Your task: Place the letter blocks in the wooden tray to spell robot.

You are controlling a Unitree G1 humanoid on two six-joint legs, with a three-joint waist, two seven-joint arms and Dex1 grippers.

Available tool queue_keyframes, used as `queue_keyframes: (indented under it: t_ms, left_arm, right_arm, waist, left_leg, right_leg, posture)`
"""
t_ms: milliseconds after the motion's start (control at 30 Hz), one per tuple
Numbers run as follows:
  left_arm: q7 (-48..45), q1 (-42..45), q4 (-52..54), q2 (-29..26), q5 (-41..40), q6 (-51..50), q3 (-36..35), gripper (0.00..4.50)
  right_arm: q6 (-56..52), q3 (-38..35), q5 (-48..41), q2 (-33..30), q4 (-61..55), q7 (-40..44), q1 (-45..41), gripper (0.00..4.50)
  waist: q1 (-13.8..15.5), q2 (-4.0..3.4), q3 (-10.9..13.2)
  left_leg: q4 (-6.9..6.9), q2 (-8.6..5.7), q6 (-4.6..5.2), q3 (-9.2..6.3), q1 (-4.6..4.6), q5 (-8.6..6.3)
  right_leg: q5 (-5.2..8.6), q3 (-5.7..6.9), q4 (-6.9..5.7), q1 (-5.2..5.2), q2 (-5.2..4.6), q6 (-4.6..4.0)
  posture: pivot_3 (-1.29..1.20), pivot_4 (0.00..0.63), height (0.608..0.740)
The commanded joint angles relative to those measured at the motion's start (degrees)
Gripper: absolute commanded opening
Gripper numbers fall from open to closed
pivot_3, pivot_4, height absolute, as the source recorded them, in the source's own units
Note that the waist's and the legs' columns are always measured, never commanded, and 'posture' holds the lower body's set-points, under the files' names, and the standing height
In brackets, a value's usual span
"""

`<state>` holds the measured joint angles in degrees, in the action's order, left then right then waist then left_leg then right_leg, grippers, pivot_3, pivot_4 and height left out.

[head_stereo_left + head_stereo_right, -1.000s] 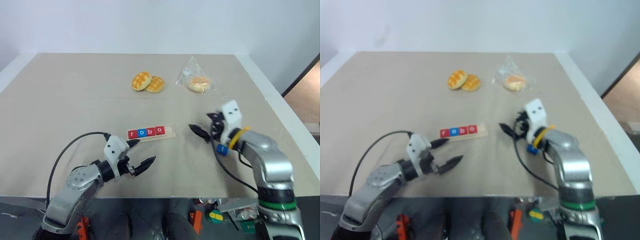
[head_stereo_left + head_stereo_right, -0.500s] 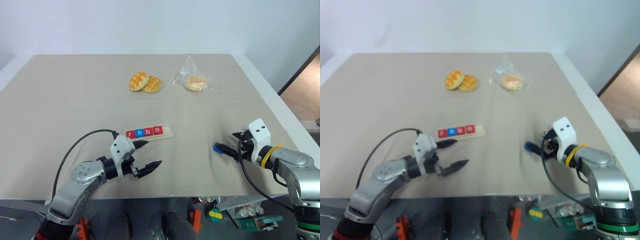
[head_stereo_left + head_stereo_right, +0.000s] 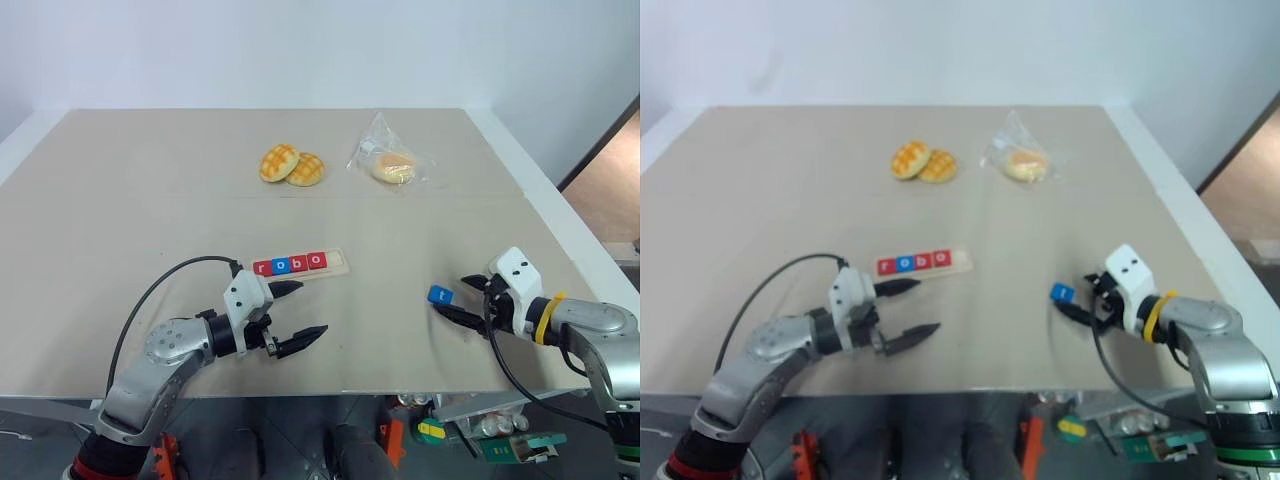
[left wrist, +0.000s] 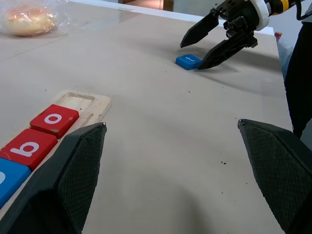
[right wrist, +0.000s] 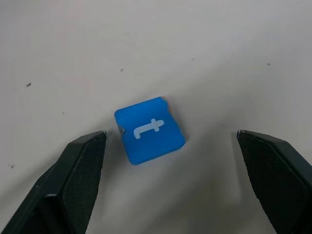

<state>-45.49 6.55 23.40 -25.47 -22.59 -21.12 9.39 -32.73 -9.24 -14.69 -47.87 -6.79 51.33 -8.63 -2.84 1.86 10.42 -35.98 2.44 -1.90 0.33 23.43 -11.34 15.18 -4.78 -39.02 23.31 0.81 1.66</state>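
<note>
Four letter blocks (image 3: 290, 265), reading r, o, b, o, are seated in the wooden tray (image 3: 338, 262), whose last slot on the right is bare. The blue t block (image 3: 439, 295) lies flat on the table (image 3: 150, 200), well to the right of the tray, just before the right gripper (image 3: 452, 297), whose fingers are spread with nothing between them. The left gripper (image 3: 298, 315) is held near the tray's front edge, fingers spread wide and empty. Two buns (image 3: 292, 165) and a bagged bun (image 3: 392, 165) lie at the far side.
</note>
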Motion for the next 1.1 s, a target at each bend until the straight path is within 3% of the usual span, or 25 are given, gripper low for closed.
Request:
queue_keyframes:
  t_ms: [33,133,367,633,833,933,1100]
  left_arm:
    - [0.1,-0.5,1.2,0.2,-0.4,0.7,0.2,4.50]
    - [0.0,-0.7,1.3,0.1,-0.2,0.7,0.3,4.50]
    - [0.0,-1.3,1.2,-0.1,-0.4,0.6,0.1,4.50]
    - [0.5,-1.1,0.8,0.3,-0.7,-0.1,-0.1,4.50]
    - [5.7,0.2,-1.8,1.9,1.9,-0.1,-1.3,4.50]
    - [10.2,0.8,-2.5,4.7,1.4,-1.9,-3.1,4.50]
    - [14.5,0.2,-0.9,7.5,1.3,-3.9,-3.8,4.50]
  right_arm:
    - [3.4,0.1,0.3,-0.8,1.1,1.0,0.0,4.43]
    - [4.8,0.8,0.1,0.5,2.2,0.9,-0.7,3.60]
    - [2.6,0.6,-1.4,3.0,1.1,-1.1,-0.4,1.20]
    - [-0.5,1.8,-2.1,5.4,-5.6,-4.9,0.6,1.18]
    - [-3.1,7.8,-2.1,8.7,-5.3,-5.2,-11.7,1.18]
    - [1.2,14.6,0.9,11.6,3.3,-1.7,-23.6,1.18]
    - [20.1,25.3,9.4,16.6,30.8,9.4,-40.9,1.18]
  waist:
    - [0.0,0.00,0.0]
    - [0.0,0.00,0.0]
    - [0.0,0.01,0.0]
    - [0.0,0.01,0.0]
    - [-0.2,-0.03,0.0]
    - [-0.5,-0.02,0.0]
    - [-0.2,0.03,0.0]
  left_leg:
    - [0.00,0.00,0.00,0.00,0.00,0.00]
    - [-0.02,-0.01,0.00,0.00,0.00,0.00]
    - [-0.09,0.00,0.00,-0.01,-0.02,0.00]
    - [-0.19,0.07,0.00,0.00,-0.03,0.00]
    - [-0.21,0.12,0.01,0.01,-0.03,0.02]
    - [-0.29,0.14,0.01,0.05,-0.05,0.04]
    - [-0.30,0.17,0.07,0.12,-0.01,0.07]
  right_leg:
    - [0.00,0.00,0.00,0.00,0.00,0.00]
    - [-0.01,-0.01,0.00,-0.01,-0.01,0.01]
    - [-0.03,0.00,-0.01,-0.05,0.00,0.02]
    - [-0.10,-0.01,-0.02,-0.08,0.06,0.00]
    - [-0.23,-0.05,-0.03,-0.02,0.15,-0.05]
    - [-0.30,-0.09,-0.03,-0.04,0.17,0.00]
    - [-0.38,-0.09,0.01,-0.02,0.19,0.00]
  posture:
    - [0.00,0.150,0.740]
    - [0.00,0.150,0.740]
    - [0.00,0.150,0.740]
    - [0.00,0.150,0.740]
    - [0.00,0.150,0.740]
    - [0.00,0.150,0.740]
    - [0.00,0.150,0.740]
